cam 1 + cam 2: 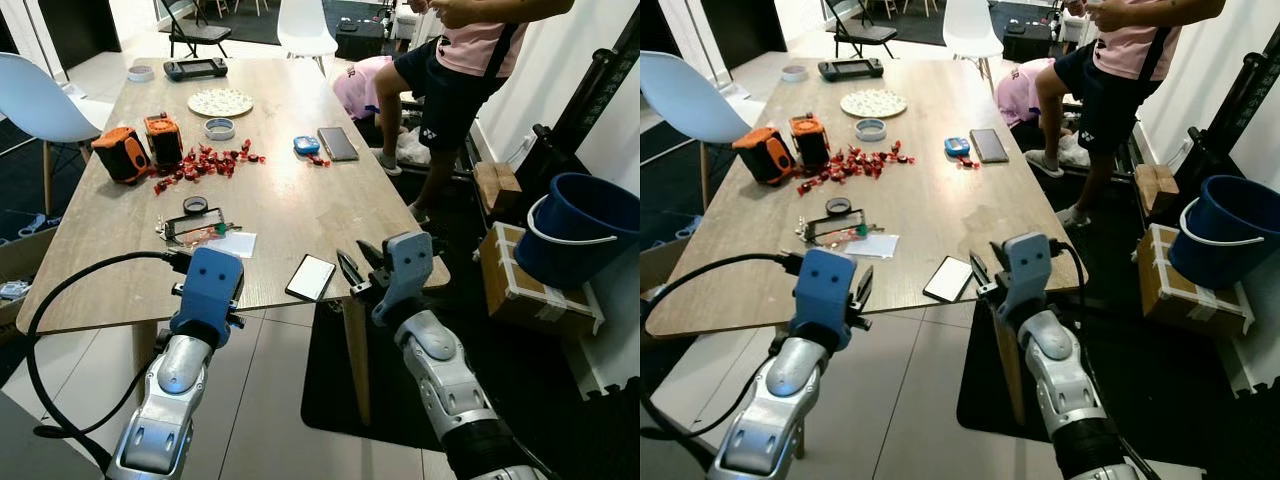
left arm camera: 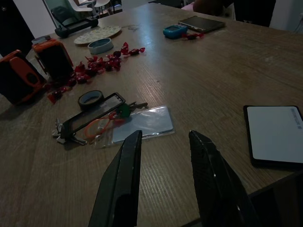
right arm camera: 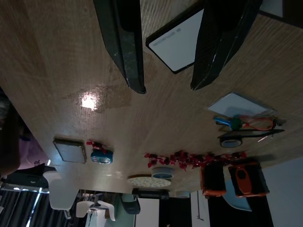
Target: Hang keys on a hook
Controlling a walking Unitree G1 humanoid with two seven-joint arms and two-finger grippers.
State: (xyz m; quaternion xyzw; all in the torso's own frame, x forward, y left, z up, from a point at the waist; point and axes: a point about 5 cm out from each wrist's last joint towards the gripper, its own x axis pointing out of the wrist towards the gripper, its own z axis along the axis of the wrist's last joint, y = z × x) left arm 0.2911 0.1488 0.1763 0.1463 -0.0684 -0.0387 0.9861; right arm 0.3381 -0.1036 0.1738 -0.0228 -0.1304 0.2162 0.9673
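1. On the near part of the wooden table (image 1: 300, 200), in the left eye view, the keys (image 1: 196, 230) lie in a small cluster beside a roll of black tape (image 1: 195, 205) and a clear plastic sleeve (image 1: 236, 244). The left gripper (image 1: 215, 262) hangs at the table's near edge, just short of them. The right gripper (image 1: 352, 268) is raised by the near right corner, close to a white-screened phone (image 1: 311, 277).

2. In the right eye view, a person (image 1: 1120, 60) stands beyond the table's right side, and a blue bucket (image 1: 1230, 240) sits on the floor. No hook can be made out.

3. In the left wrist view, the left claw's two fingers (image 2: 120, 189) are spread apart with nothing between them, aimed at the keys (image 2: 118, 112) with their orange loop and green tag, which rest flat on the wood a little ahead.

4. In the right wrist view, the right claw's fingers (image 3: 125, 42) are also spread and empty above the table.

5. Judged from this, the task is barely begun: the keys are not yet grasped, so picking up, carrying and hanging all remain
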